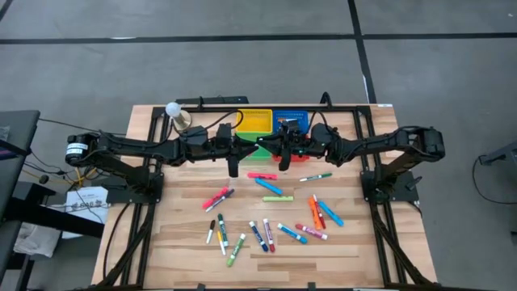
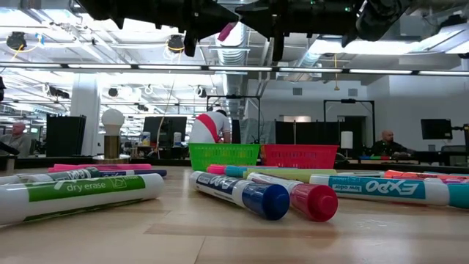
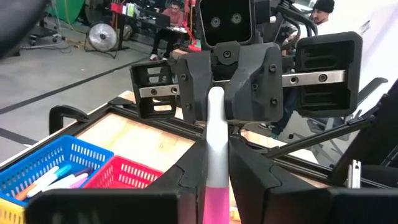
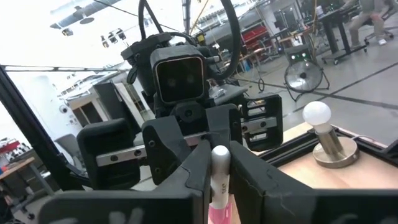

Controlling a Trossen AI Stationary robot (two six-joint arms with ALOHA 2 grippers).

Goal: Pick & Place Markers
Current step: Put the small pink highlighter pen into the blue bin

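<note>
Both grippers meet tip to tip, raised above the baskets at the table's far middle. My left gripper (image 3: 216, 183) is shut on a pink-and-white marker (image 3: 215, 143). The marker's white end points up beside my right gripper (image 3: 216, 102), which faces it. My right gripper (image 4: 219, 186) is also shut on a pink-and-white marker (image 4: 218, 168), whose white end points up. I take it for one marker, a pink spot (image 2: 227, 31) in the low view. Several markers (image 1: 271, 198) lie flat on the table. My left gripper pinches the marker between its two fingers at the white part. The fingers come level from the table's left and lie across the marker. It is lifted clear, its white end (image 3: 216, 96) up. My right gripper pinches the marker between its two fingers (image 4: 249, 180), just below the rounded white end (image 4: 219, 154). It comes level from the table's right, fingers across the marker. The marker is lifted clear. How far down it reaches does not show.
Yellow (image 1: 253, 121), blue (image 1: 292, 121), green (image 2: 223, 155) and red (image 2: 299, 155) mesh baskets stand at the far middle; the blue one (image 3: 43, 165) holds markers. A bulb on a stand (image 1: 178, 113) is at the far left. Loose markers (image 2: 242, 192) crowd the near half.
</note>
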